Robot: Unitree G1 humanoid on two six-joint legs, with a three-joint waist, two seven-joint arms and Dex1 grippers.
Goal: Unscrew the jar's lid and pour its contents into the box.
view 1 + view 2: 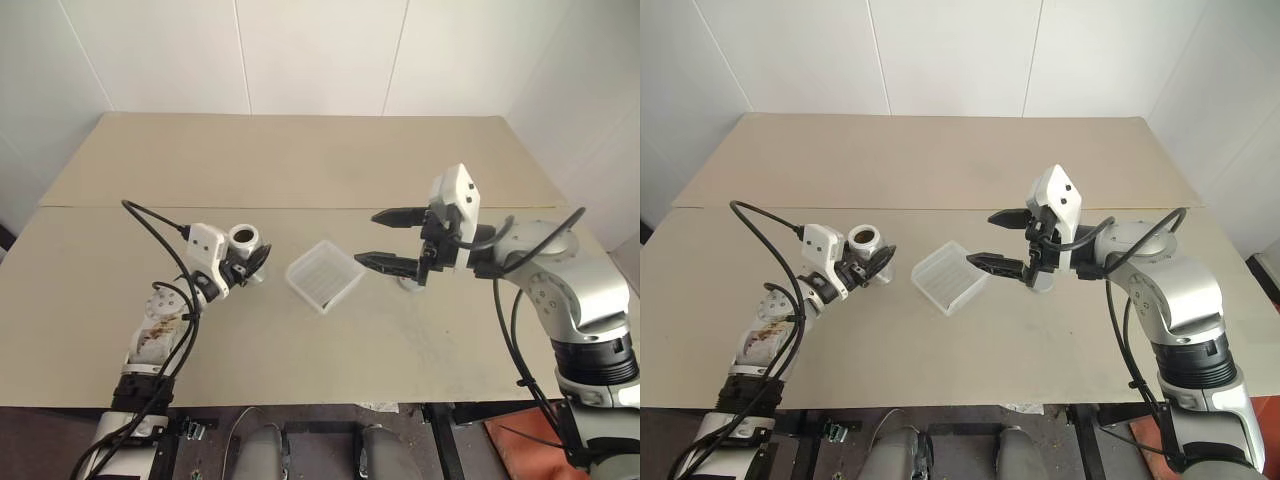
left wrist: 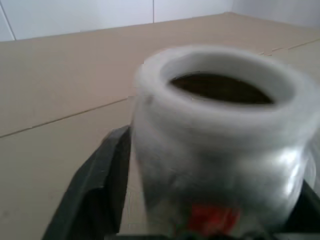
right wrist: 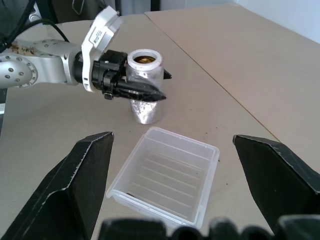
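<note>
On table [image 1: 300, 160], you see open jar [image 3: 145, 90] upright just left of box [image 1: 324, 275], left gripper [image 3: 142, 90] fingers flanking it, grip unclear. Right gripper [image 1: 385, 238] fingers spread wide over box's right edge; lid [image 1: 410, 283] below it.

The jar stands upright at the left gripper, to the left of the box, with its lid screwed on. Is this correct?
Not quite: the jar has no lid on it. Its mouth is open, and the right wrist view shows brownish contents inside. The rest holds: it stands upright at the left gripper, to the left of the box.
</note>
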